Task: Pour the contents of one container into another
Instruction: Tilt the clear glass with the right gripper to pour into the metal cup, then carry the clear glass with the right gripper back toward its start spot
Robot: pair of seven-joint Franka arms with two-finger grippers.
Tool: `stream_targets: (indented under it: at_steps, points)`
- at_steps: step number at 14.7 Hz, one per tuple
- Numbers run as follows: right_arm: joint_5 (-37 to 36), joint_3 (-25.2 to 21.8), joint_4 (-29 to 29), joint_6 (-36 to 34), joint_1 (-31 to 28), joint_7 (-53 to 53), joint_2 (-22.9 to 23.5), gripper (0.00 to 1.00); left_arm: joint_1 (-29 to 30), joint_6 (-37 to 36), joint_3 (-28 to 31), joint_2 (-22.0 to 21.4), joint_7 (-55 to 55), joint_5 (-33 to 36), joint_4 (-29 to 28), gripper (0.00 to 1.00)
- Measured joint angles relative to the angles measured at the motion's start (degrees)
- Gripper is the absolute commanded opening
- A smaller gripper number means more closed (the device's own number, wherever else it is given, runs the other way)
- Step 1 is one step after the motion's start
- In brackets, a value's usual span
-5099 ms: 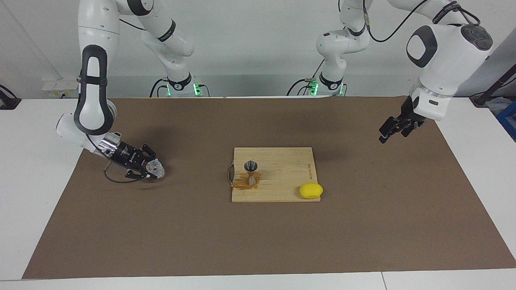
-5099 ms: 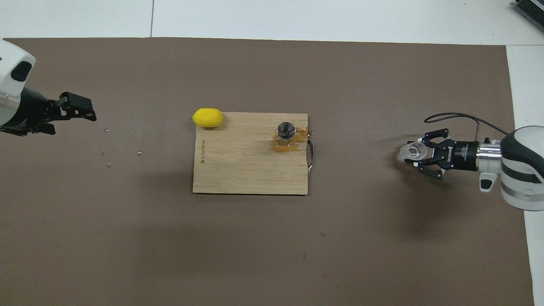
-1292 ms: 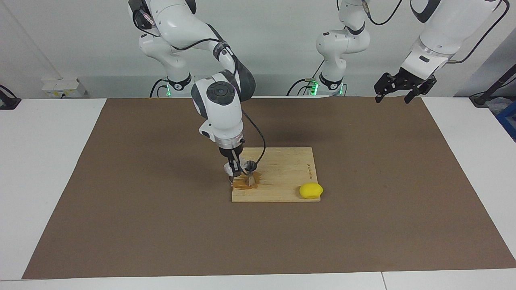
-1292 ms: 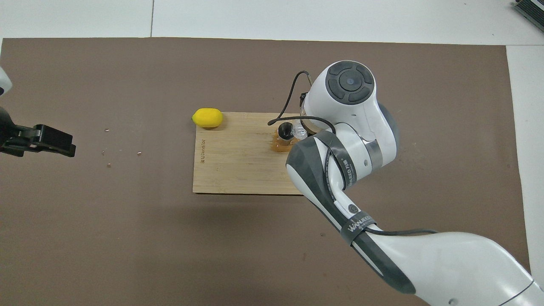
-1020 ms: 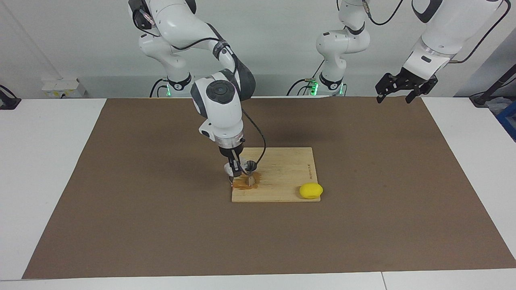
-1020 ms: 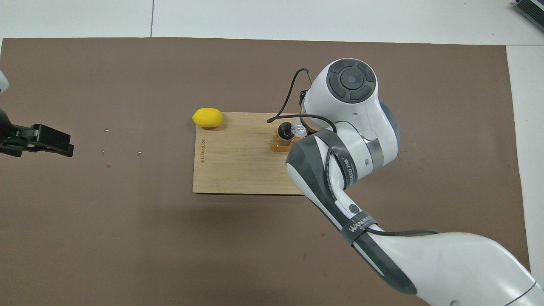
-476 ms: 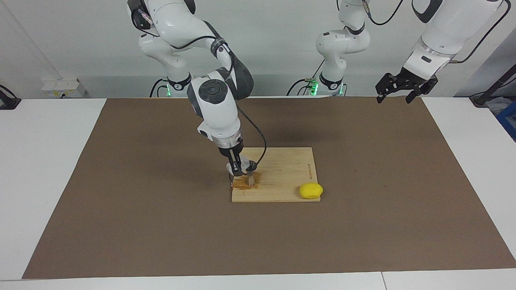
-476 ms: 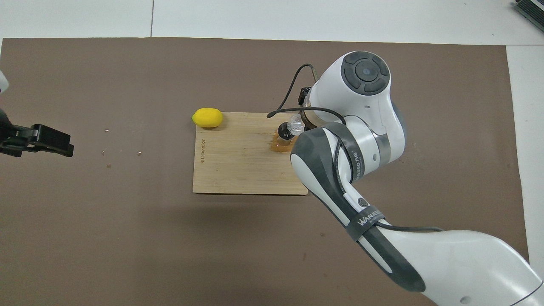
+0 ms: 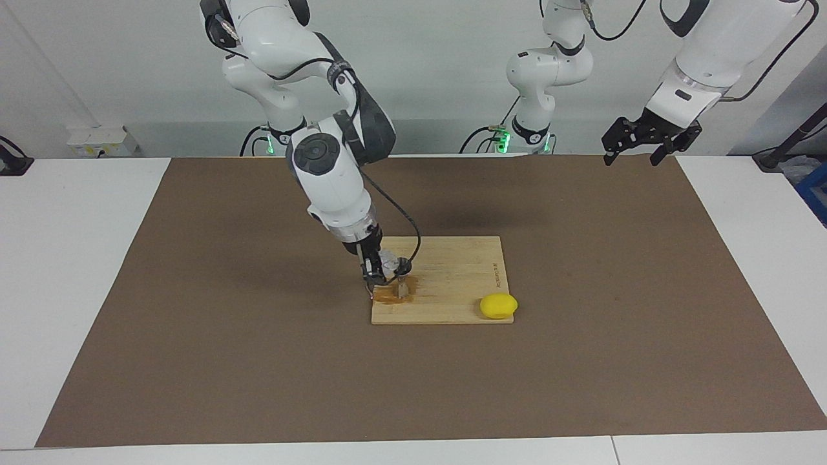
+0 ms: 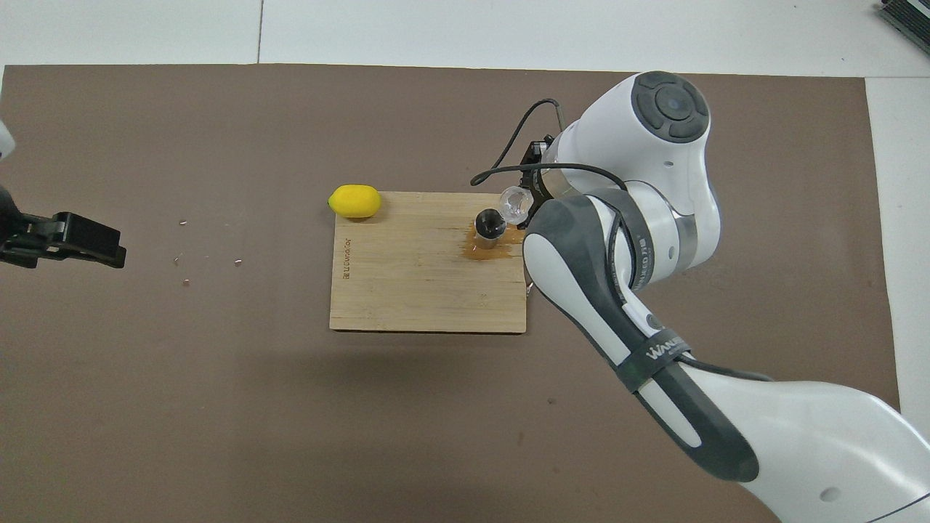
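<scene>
I have the right gripper (image 9: 381,268) clamped on the glass cup (image 10: 515,204), tilted beside the jigger (image 10: 490,226) just below it; pouring looks underway. Next I'd move the cup away from the jigger. The left gripper (image 9: 646,139) waits, fingers spread.

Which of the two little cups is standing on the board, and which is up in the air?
The steel jigger stands on the cutting board; the right gripper holds the clear glass cup above it.

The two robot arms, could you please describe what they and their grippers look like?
Both arms are glossy white with dark grey joint sections and round caps. The right gripper and left gripper are black and two-fingered. A black cable loops at the right wrist, and a dark band carries white lettering.
</scene>
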Motion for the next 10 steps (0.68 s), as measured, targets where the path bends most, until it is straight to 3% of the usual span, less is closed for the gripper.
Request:
stream_targets:
  at_steps: [6, 10]
  points:
    - [13.7, 0.0, -0.6, -1.0, -7.3, -5.4, 0.0, 0.00, 0.0, 0.0, 0.0, 0.0, 0.0, 0.0, 0.0, 1.00]
    - [24.3, -0.1, -6.6, -1.5, -14.7, -16.3, -1.2, 0.00, 0.0, 0.0, 0.0, 0.0, 0.0, 0.0, 0.0, 1.00]
